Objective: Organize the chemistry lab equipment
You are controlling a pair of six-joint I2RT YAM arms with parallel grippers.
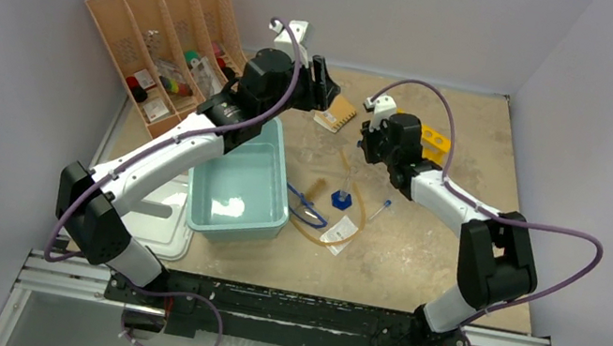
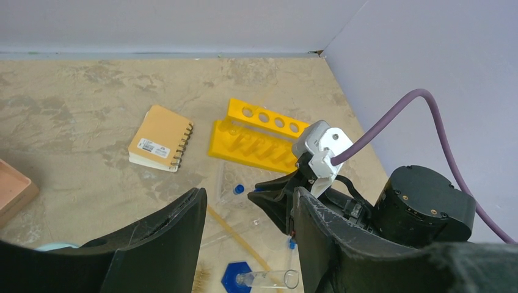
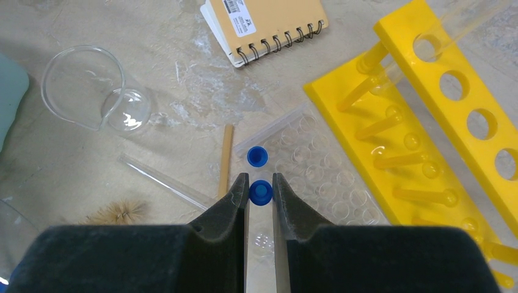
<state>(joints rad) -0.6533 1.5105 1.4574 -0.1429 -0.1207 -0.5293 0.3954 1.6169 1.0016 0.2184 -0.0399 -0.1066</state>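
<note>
Work with the right gripper [image 3: 261,183], jaws drawn narrow onto the cap of a blue-capped test tube [image 3: 261,192] and seemingly touching it on both sides. Find that tube toward the far right of the desk [image 1: 400,266], over a clear well tray [image 3: 317,165] just left of the yellow rack [image 3: 427,116], with a second blue cap [image 3: 257,156] just past the first. Cannot tell whether already lifted off the tray. Squeeze no harder than needed, since it is thin, clear and probably slippery. Lift straight up before travelling, so as not to drag the tray or nudge the second cap. Turn the tube upright, cap on top, line up over an open hole of the rack, probably the right home, and lower slowly. Leave the left gripper [image 1: 324,81] hovering, jaws about half open and holding nothing, over the far middle beside the notebook [image 1: 335,113], out of the right arm's path.
</note>
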